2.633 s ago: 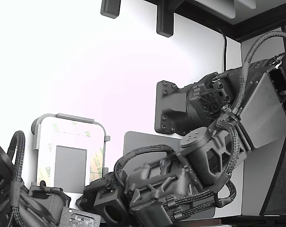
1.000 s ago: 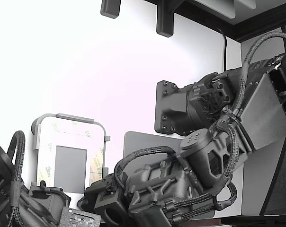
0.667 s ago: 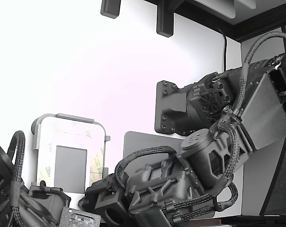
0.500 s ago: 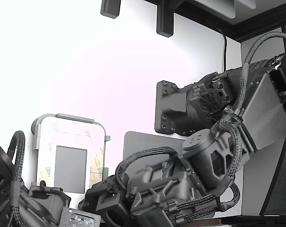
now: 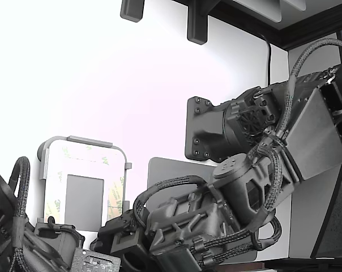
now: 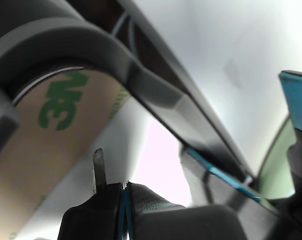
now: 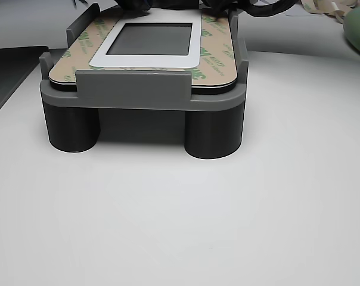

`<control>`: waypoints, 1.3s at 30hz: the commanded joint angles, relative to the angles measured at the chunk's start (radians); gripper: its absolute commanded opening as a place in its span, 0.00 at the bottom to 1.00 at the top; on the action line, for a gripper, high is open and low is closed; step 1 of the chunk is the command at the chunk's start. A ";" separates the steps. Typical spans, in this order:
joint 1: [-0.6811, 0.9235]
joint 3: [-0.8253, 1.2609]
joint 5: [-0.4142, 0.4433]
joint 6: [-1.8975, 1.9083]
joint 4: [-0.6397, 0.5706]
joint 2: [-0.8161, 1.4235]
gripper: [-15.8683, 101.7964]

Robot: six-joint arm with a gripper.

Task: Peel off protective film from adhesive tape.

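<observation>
The protective film is a tan strip with green logos, lying flat along the plate edge right in front of the wrist camera. In the other view it borders the white plate that sits on a grey fixture. The adhesive tape itself is hidden under the film. My gripper has its jaws pressed together, a thin blue line between them, just off the film; nothing shows between them. In the exterior view my arm reaches down to the plate's near right corner and hides the fingertips.
A second arm sits at the exterior view's lower left. A large grey mat lies behind my arm. Loose whitish strips and a green object lie beyond the fixture. A dark mat lies to the fixture's left.
My arm has sunk slightly lower and toward the exterior view's left, closer to the plate's corner. The plate and film have not moved.
</observation>
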 commanded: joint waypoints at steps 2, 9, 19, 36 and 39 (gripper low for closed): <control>-0.021 -0.011 -0.006 -0.002 -0.017 0.020 0.04; -0.018 0.003 -0.005 0.020 -0.017 0.032 0.04; -0.003 0.003 0.005 0.040 -0.014 0.038 0.04; 0.008 -0.020 0.008 0.046 0.008 0.034 0.04; 0.009 -0.025 0.009 0.048 0.014 0.032 0.04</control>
